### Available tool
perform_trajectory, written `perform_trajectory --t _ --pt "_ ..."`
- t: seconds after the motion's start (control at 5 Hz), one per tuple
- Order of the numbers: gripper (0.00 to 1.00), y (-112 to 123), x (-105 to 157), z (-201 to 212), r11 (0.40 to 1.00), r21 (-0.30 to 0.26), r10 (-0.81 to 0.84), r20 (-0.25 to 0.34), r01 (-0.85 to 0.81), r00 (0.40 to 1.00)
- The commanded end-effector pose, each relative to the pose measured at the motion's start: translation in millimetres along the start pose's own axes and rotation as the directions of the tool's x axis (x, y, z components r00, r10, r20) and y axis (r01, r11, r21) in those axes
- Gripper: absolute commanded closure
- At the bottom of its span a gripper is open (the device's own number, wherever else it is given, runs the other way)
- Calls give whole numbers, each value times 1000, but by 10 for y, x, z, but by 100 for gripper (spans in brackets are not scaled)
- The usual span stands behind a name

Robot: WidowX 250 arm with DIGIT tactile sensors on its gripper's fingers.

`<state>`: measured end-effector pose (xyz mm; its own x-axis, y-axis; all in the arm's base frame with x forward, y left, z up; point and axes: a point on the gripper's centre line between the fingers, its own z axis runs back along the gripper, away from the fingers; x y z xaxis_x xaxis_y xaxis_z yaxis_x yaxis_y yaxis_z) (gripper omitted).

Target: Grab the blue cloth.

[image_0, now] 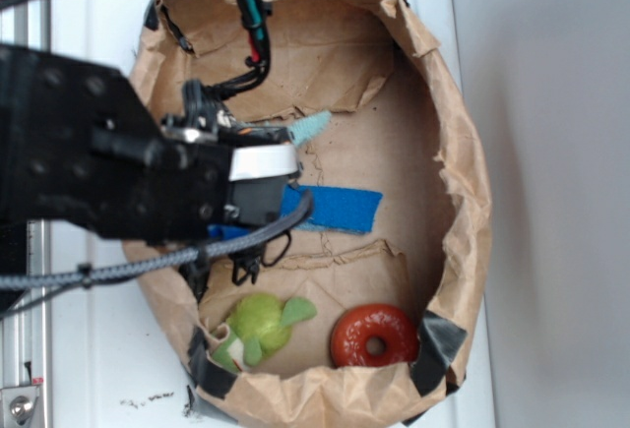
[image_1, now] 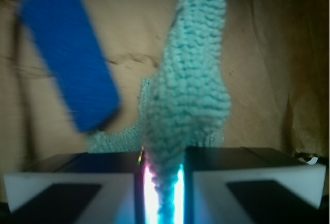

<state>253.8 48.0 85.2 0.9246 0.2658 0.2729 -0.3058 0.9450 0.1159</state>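
Crumpled brown paper bag (image_0: 463, 152) holds a flat dark blue rectangular block (image_0: 340, 209), a green plush toy (image_0: 261, 322) and a glossy red ring (image_0: 374, 336). The gripper (image_1: 164, 183) pinches a fuzzy pale blue cloth (image_1: 191, 100), lifted beside the block.

The paper bag (image_0: 463, 182) is seen from above in the exterior view, at some distance. The wrist view is taken from just behind the end effector (image_1: 163, 193), very near, facing the bag's floor. The blue block (image_0: 340, 208) is shared by both views.
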Motion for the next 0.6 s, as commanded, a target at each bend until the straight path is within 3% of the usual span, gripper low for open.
perform_trajectory --t 0.0,0.4 --pt "100 95 287 789 993 -73 92 47 -89 995" --pt "100 144 448 1135 981 -166 97 -15 -99 995"
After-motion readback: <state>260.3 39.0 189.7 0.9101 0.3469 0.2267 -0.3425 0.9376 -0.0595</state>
